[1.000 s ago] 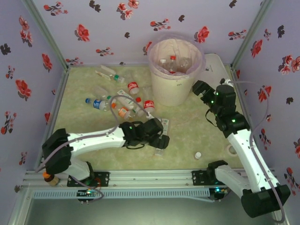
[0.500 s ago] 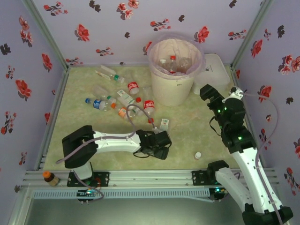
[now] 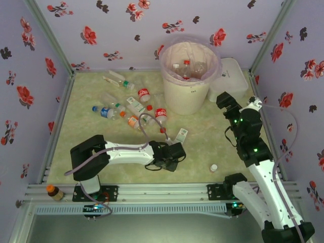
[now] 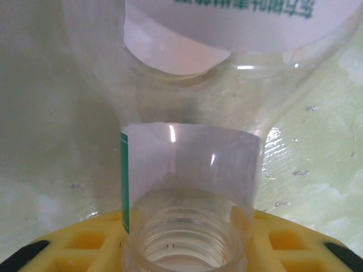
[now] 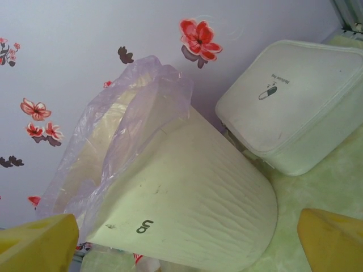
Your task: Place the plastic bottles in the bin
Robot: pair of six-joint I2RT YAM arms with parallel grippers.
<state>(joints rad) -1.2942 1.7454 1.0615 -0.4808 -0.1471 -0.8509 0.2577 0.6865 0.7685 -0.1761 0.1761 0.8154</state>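
A clear uncapped plastic bottle with a green-white label lies on the mat, its open neck between the yellow fingers of my left gripper, which is shut on it. From above, that gripper sits low at the front centre with the bottle sticking out beyond it. Several more bottles lie scattered at the left centre. The bin stands at the back with bottles inside. My right gripper hangs open to the right of the bin, holding nothing.
A flat white lidded box sits behind the bin's right side, close to my right gripper. A loose white cap lies at the front right. An orange-capped bottle stands by the front rail at the left arm's base.
My left gripper has come down toward the front and closed round the uncapped bottle's neck. The right arm has drawn back to the right of the bin, still open.
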